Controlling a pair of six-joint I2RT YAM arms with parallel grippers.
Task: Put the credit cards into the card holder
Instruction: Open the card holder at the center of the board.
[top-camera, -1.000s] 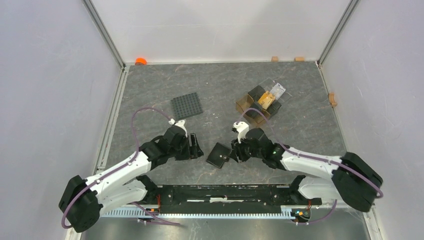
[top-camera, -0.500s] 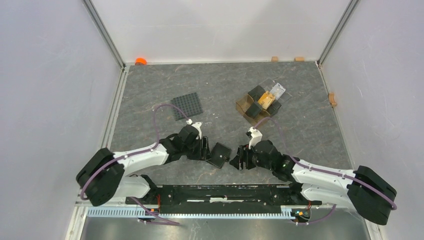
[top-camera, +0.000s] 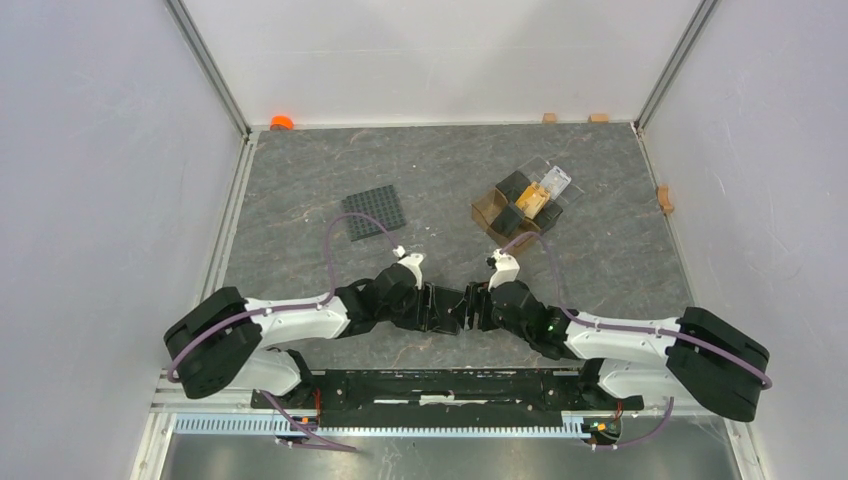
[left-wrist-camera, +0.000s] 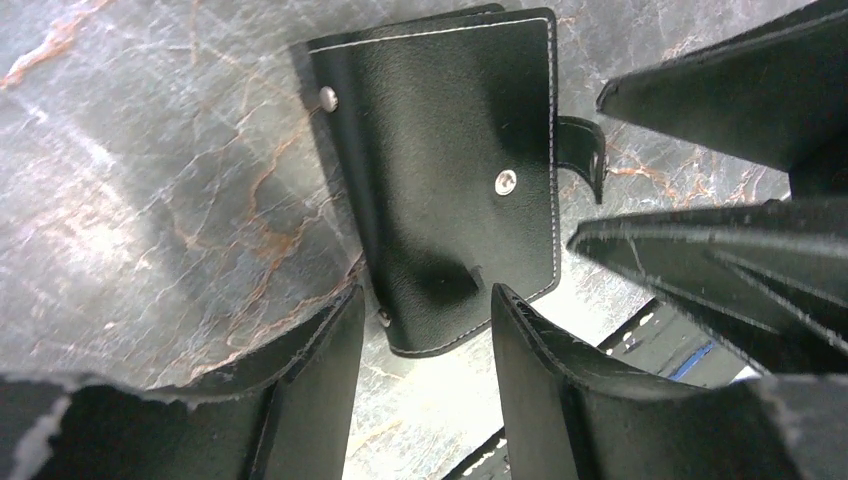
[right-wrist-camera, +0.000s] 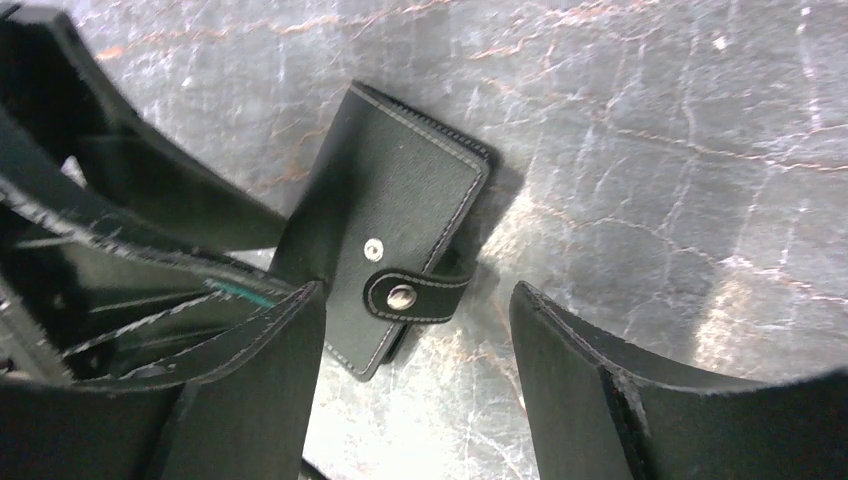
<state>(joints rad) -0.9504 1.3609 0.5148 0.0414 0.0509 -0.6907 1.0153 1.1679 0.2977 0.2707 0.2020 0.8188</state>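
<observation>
On the grey marbled desk (top-camera: 300, 170), my two arms meet at the near middle, well apart from the brown compartment box (top-camera: 492, 210) at the far right. My left end effector (top-camera: 432, 305) and my right end effector (top-camera: 470, 305) both stand open, fingers parted to either side of the card holder (left-wrist-camera: 450, 170), neither one clamped on it. The holder lies flat and folded shut on the desk between them. No part of the job looks done. The credit cards (top-camera: 535, 198) sit over in the box, and the holder must be opened before any card goes in. Its long axis seems to run roughly near to far, with the spine to the left and the strap tab (right-wrist-camera: 405, 296) poking right, apparently unsnapped.
</observation>
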